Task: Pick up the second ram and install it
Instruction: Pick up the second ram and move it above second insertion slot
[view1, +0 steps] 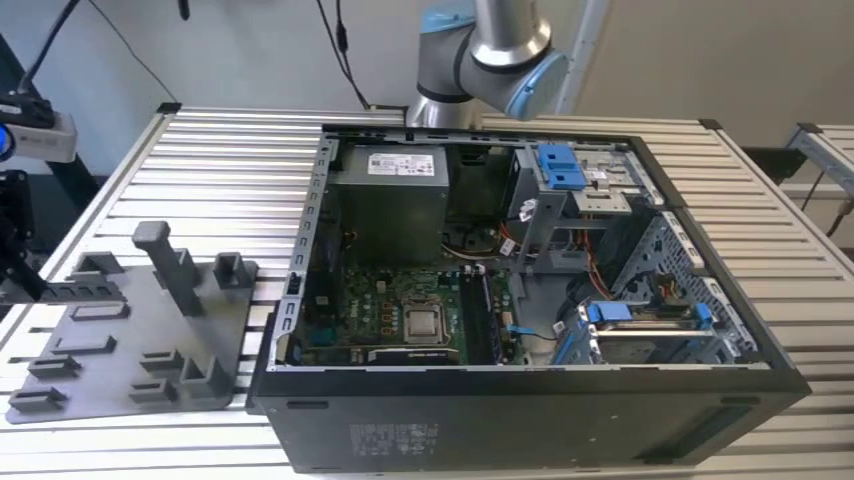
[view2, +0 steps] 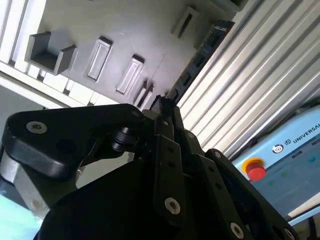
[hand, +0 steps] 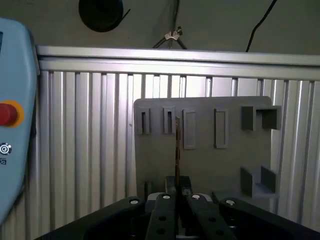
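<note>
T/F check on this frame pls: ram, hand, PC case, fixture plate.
1. The second ram sits between the fingers of the hand. True.
2. The PC case is closed. False: it is open, and the motherboard shows.
3. The grey fixture plate lies at the exterior view's right of the case. False: it lies at the left.
4. A red button shows in both wrist views. True.
5. The ram is seated in a motherboard socket. False: the hand holds it, with the fixture plate behind it.
</note>
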